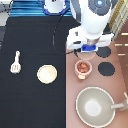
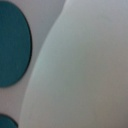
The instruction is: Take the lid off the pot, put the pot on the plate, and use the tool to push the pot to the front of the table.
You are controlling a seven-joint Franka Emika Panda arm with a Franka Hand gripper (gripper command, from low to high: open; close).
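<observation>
Hovering with the tool [image 1: 90, 49] just past the pot [image 1: 83, 68] on the exterior view's top side, raised above it and not touching; closed, most likely pinching something. Looking into the pot shows a reddish-brown inside, so judged uncovered, yet no finding the lid anywhere around the pot; possibly tucked under the hand, hence a risk of dropping it onto the pot or onto the burner [image 1: 106, 68] just to the pot's right in the exterior view. Sitting near the stove counter's [image 1: 73, 97] edge beside the black worktop [image 1: 35, 40], with the grey pan [image 1: 95, 106] just below the pot: could easily tip or skid against that pan under an off-centre grab. Well to the pot's left, the plate [image 1: 46, 74], and further left the spatula [image 1: 16, 61], both untouched. From the wrist view, only a pale curved surface [image 2: 85, 70] beside a dark disc [image 2: 12, 45], too close to identify.
</observation>
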